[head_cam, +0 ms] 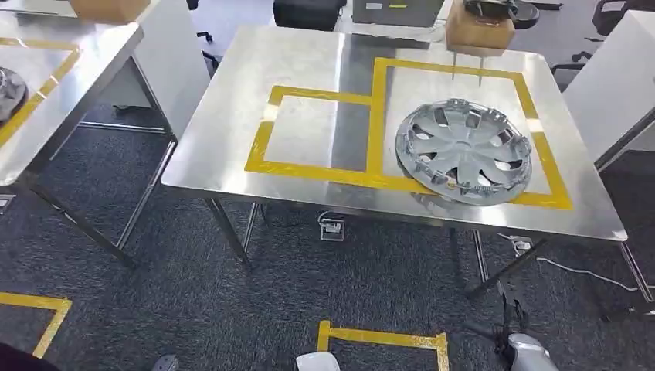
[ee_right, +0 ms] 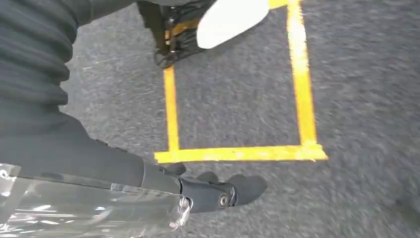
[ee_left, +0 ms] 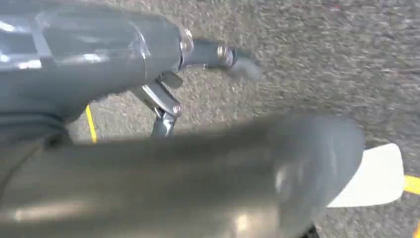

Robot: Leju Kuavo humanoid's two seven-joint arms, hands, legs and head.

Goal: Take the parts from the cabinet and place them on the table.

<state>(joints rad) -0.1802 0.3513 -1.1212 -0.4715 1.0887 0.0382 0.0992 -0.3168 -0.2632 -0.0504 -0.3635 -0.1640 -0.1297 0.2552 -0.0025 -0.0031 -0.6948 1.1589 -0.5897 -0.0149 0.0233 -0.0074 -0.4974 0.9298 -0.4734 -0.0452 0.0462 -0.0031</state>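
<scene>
A silver hubcap (head_cam: 463, 151) lies flat on the steel table (head_cam: 255, 93), inside the right-hand box of yellow tape. The smaller taped box (head_cam: 317, 96) to its left has nothing in it. Part of a second hubcap (head_cam: 6, 91) lies on another steel table (head_cam: 77, 62) at the far left. My left hand (ee_left: 213, 54) hangs over grey carpet, fingers stretched out and holding nothing. My right hand (ee_right: 218, 193) hangs the same way, with nothing in it, above a taped floor square; in the head view it is low at the right (head_cam: 529, 352).
A cardboard box (head_cam: 479, 29) stands behind the table's far edge, with office chairs beyond. White panels flank the table at left and right. Yellow tape marks (head_cam: 382, 337) lie on the carpet in front of the table. Cables and sockets (head_cam: 332, 226) lie under it.
</scene>
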